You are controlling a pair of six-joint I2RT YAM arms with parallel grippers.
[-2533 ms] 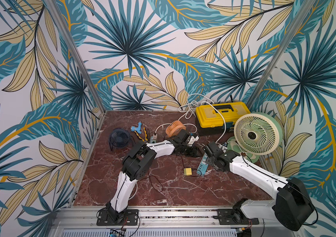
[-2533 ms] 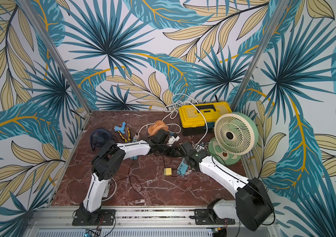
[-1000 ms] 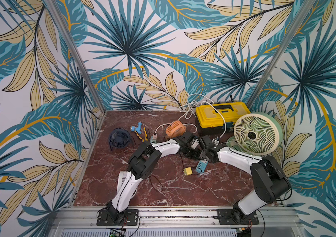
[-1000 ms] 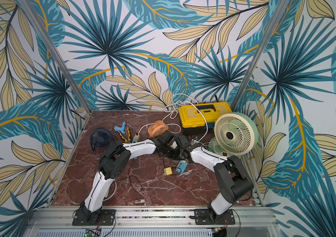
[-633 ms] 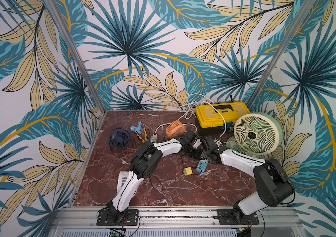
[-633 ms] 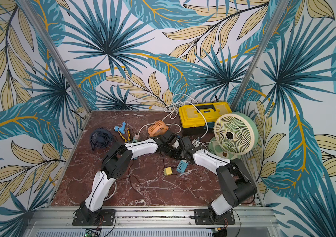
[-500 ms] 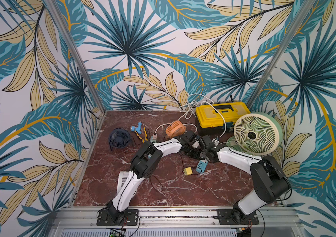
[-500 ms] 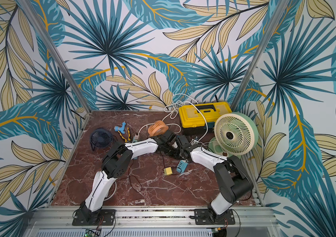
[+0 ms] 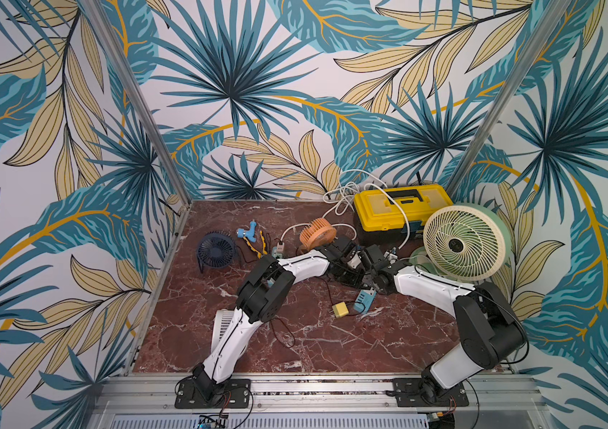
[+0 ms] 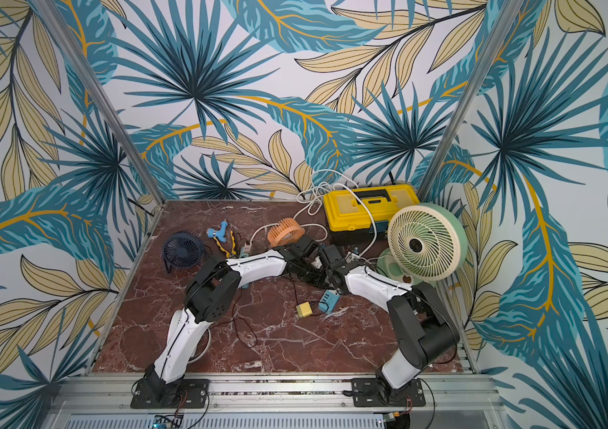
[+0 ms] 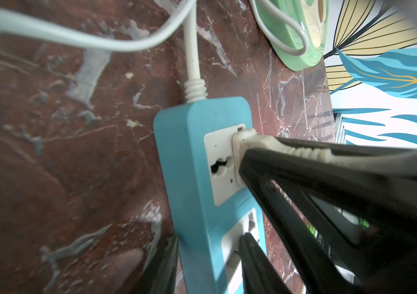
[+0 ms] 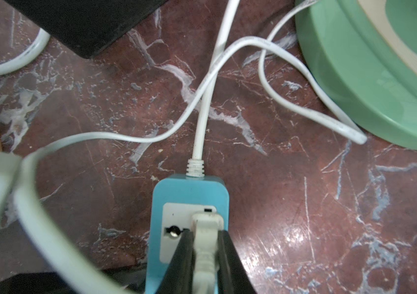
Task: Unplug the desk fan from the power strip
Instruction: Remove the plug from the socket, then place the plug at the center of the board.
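The right gripper (image 12: 205, 238) is clamping the plug (image 12: 206, 224), seated in the power strip (image 12: 189, 191) near the desk fan (image 9: 462, 245); left gripper (image 11: 210, 238) jaws are straddling the strip, grip unconfirmed; withdrawal is pending

My right gripper (image 12: 205, 235) has the plug (image 12: 206, 220) between its fingers, and the plug sits in the end socket of the power strip (image 12: 189, 188). My left gripper (image 11: 210, 239) straddles the strip at the next socket along. Ahead of the right fingertips, the strip's cord (image 12: 199, 122) runs off across the table (image 12: 100, 107), and a thinner cable (image 12: 126, 137) crosses it. The desk fan's base (image 12: 355, 76) rests ahead and to the right of that hand. The toolbox (image 9: 395, 211) stands behind both hands, with a small fan (image 9: 317, 232) just behind the left one.
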